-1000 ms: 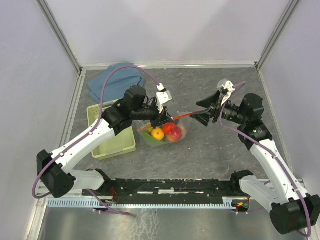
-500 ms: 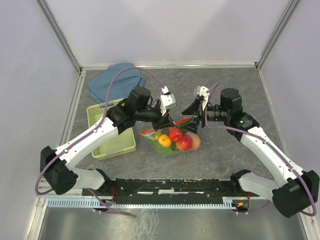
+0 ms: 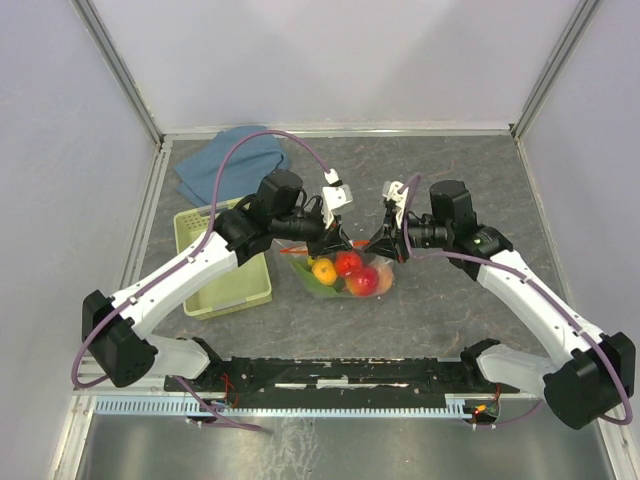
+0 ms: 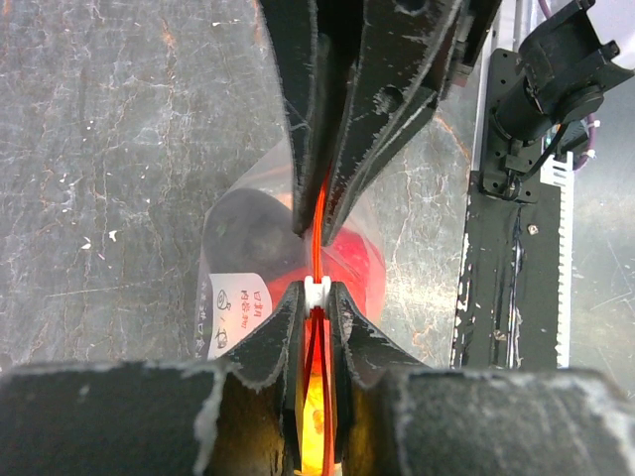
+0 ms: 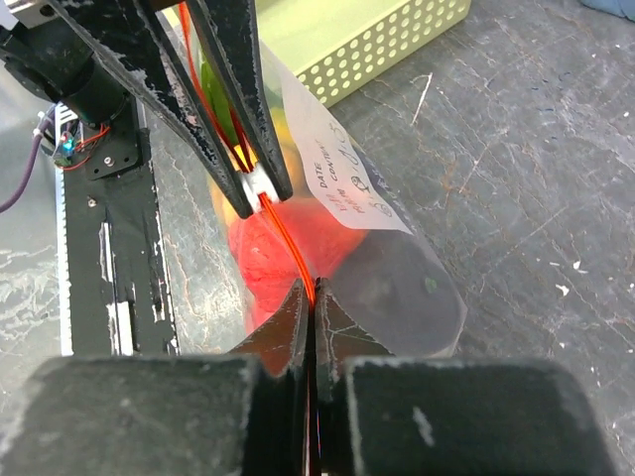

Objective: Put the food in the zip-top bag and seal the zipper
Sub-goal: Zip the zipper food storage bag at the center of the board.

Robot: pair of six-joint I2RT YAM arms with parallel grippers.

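Observation:
The clear zip-top bag [image 3: 345,280] hangs between my two grippers with the food inside: a red piece [image 3: 350,263], an orange one [image 3: 323,270] and a second red one [image 5: 407,288]. My left gripper [image 4: 316,294] is shut on the red-orange zipper [image 4: 317,233] right at its white slider [image 4: 316,290]. Facing it a short way along the strip, my right gripper [image 5: 312,291] is shut on the zipper [image 5: 283,233]. In the top view the left gripper [image 3: 335,240] and right gripper [image 3: 381,243] stand close together above the bag.
A pale green basket [image 3: 225,262] sits left of the bag under my left arm. A blue cloth [image 3: 225,160] lies at the back left. The black base rail [image 3: 340,372] runs along the near edge. A white label [image 5: 332,164] is on the bag's side.
My right gripper swung left to the bag's top and closed on the zipper strip. The bag with the food shifted slightly; the left gripper kept its hold.

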